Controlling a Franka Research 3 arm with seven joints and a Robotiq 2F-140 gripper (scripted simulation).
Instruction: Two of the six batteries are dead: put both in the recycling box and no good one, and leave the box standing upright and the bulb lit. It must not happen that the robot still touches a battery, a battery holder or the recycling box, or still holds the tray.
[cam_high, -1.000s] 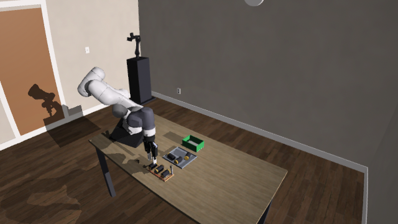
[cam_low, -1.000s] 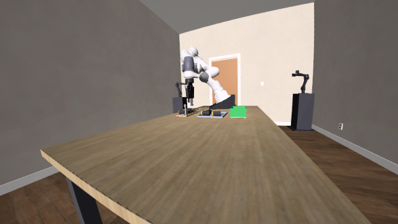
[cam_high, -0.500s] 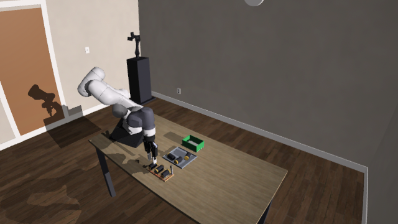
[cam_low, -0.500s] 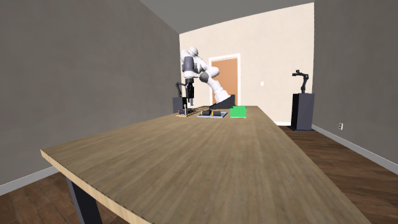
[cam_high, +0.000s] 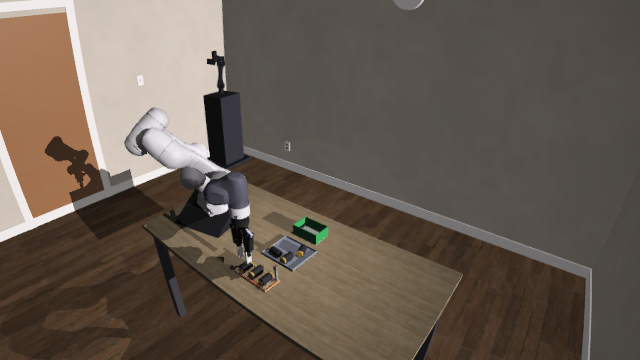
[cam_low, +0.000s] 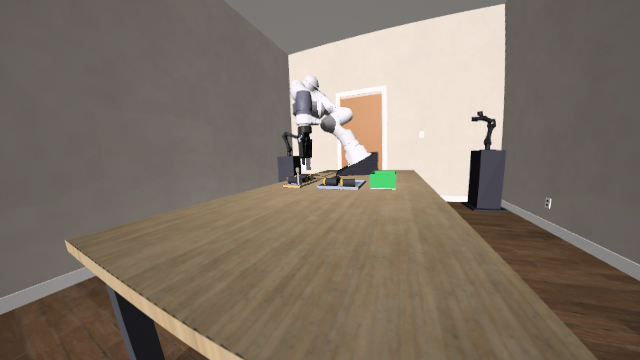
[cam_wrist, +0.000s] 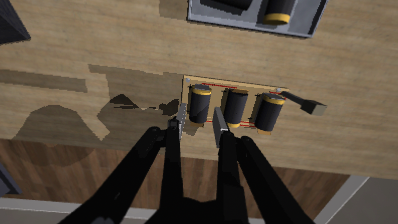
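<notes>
The long edge of the wooden table (cam_high: 350, 280) (cam_low: 325, 260) (cam_wrist: 120, 55) runs close by the fingers, with floor beyond it. On the opposite side of the fingers, bare wood separates the battery holder (cam_high: 265, 288) (cam_low: 292, 186) (cam_wrist: 220, 83) from the grey tray (cam_high: 306, 260) (cam_low: 341, 188) (cam_wrist: 250, 28). Beyond the tray, farther from the fingers, the green recycling box (cam_high: 318, 236) (cam_low: 383, 180) stands upright with its top open. At the holder's end away from the fingers rises a grey post (cam_high: 276, 273) (cam_low: 298, 176) (cam_wrist: 312, 107); whether a bulb is lit, I cannot tell.

Three batteries lie side by side in the holder, long axes running roughly from table edge toward tray. The nearest battery (cam_high: 245, 267) (cam_wrist: 199, 106) has its gold band toward the tray, the middle battery (cam_high: 256, 271) (cam_wrist: 235, 106) toward the table edge, the end battery (cam_high: 266, 278) (cam_wrist: 269, 112) toward the tray. Three more lie in the tray at differing angles.

The gripper (cam_high: 245, 255) (cam_low: 306, 165) (cam_wrist: 199, 112) points down, fingers partly open and gripping nothing. In the wrist view they flank the nearest battery, one finger toward the middle battery; contact cannot be made out.
</notes>
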